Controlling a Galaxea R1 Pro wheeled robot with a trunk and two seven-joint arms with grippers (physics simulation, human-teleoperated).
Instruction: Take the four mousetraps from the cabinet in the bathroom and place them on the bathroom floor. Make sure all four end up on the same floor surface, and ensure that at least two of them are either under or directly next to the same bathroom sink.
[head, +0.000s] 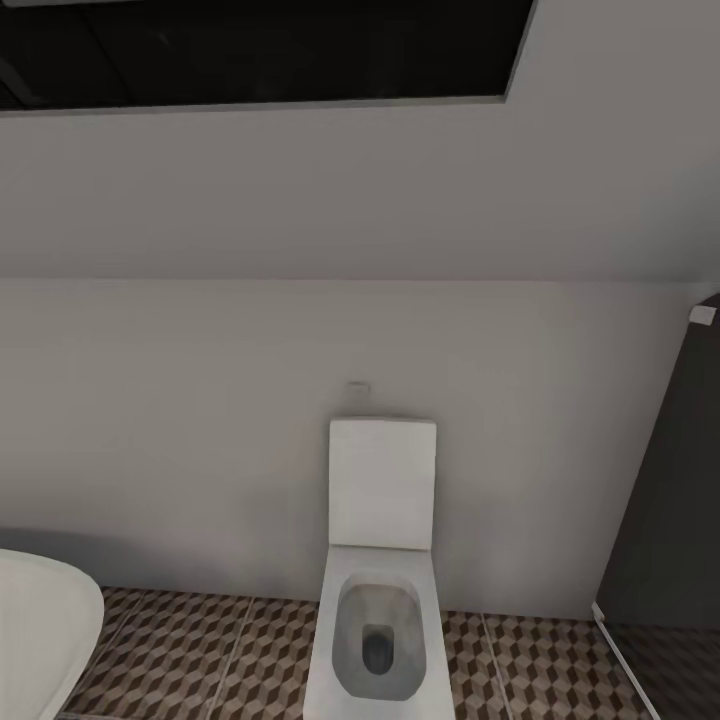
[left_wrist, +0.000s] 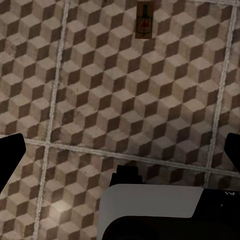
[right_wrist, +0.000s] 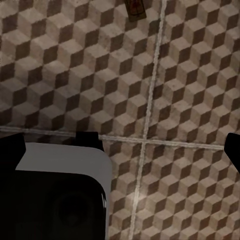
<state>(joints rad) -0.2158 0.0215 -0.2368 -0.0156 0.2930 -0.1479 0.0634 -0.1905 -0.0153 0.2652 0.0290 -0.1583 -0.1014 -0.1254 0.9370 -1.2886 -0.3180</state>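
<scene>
Both pincers, left (left_wrist: 120, 150) and right (right_wrist: 120, 147), hang wide apart over the bathroom floor (left_wrist: 100, 100). A mousetrap (left_wrist: 144, 21) lies flat there. A toilet (head: 378, 620) stands ahead.

Left pincer (left_wrist: 120, 150) pointing straight down at the floor, its two dark fingertips (left_wrist: 11, 155) at opposite edges of the left wrist view, spread wide with nothing between them. White and dark part of the robot's body (left_wrist: 150, 212) below the wrist. Right pincer (right_wrist: 122, 150) likewise aimed downward, fingertips (right_wrist: 10, 152) far apart at the edges of the right wrist view, gap bare. Grey and black body part (right_wrist: 55, 195) beside the right wrist. Both held well above the tiles, touching nothing.
</scene>
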